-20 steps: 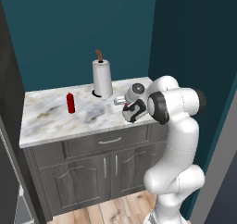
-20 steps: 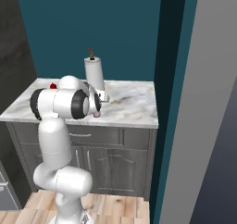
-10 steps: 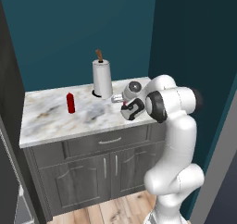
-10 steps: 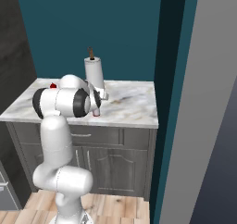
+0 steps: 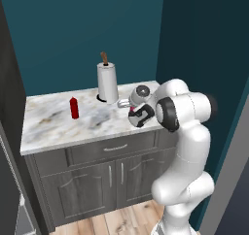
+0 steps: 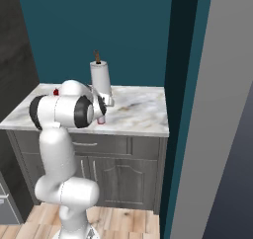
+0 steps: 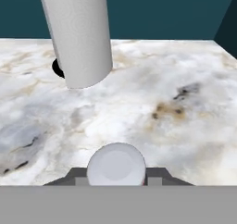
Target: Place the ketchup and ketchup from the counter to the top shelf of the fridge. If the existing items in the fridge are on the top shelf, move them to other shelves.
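Clenched since before, claw (image 5: 132, 113) grips one ketchup (image 7: 116, 165); second bottle (image 5: 74, 108) stands apart.

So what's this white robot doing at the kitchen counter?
It is tidying ketchup away into a fridge. Its gripper is low over the marbled counter, beside the paper towel roll, with its jaws shut on what looks like one red ketchup bottle; just a sliver of red shows there. The other ketchup bottle stands upright and untouched further along the counter.
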